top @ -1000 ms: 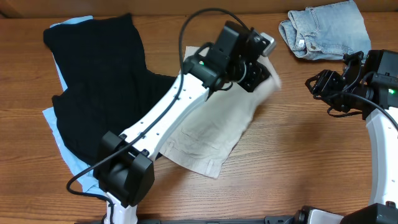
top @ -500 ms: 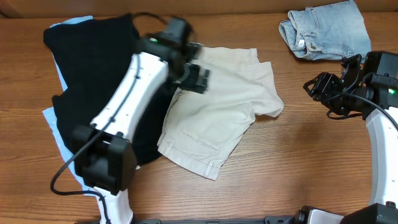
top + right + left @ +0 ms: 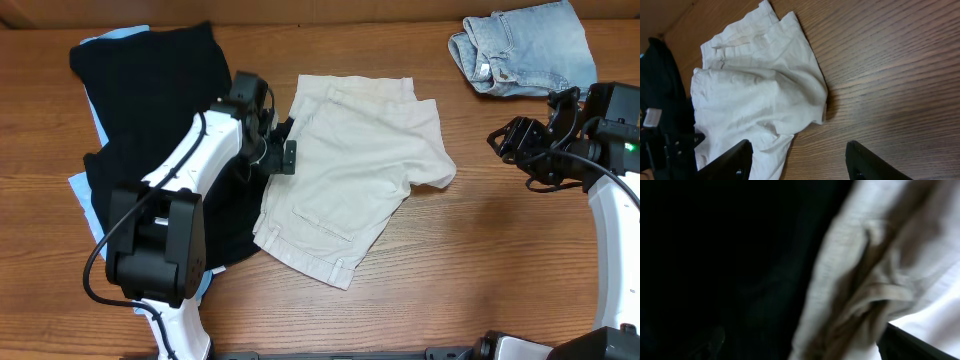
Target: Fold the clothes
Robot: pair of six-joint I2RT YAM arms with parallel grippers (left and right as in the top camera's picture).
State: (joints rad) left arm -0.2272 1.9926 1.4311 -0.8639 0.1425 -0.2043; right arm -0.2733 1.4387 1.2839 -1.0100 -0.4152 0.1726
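The beige khaki shorts (image 3: 350, 170) lie spread in the middle of the table, waistband toward the near edge, with one corner bulging to the right. My left gripper (image 3: 281, 152) hovers low at their left edge, where they meet the black garment (image 3: 160, 120). Its jaws are open and hold nothing. The left wrist view shows black cloth (image 3: 715, 255) beside creased beige fabric (image 3: 880, 255). My right gripper (image 3: 510, 140) stands open over bare wood to the right of the shorts (image 3: 755, 85). A pale-blue garment (image 3: 85, 190) peeks out under the black one.
Faded denim shorts (image 3: 525, 45) lie bunched at the far right corner, just beyond my right arm. The black and pale-blue clothes cover the left third of the wooden table (image 3: 480, 250).
My left gripper has let go of the beige shorts and swung from their right side back to their left edge. The shorts now lie spread flat. The right arm has hardly moved.
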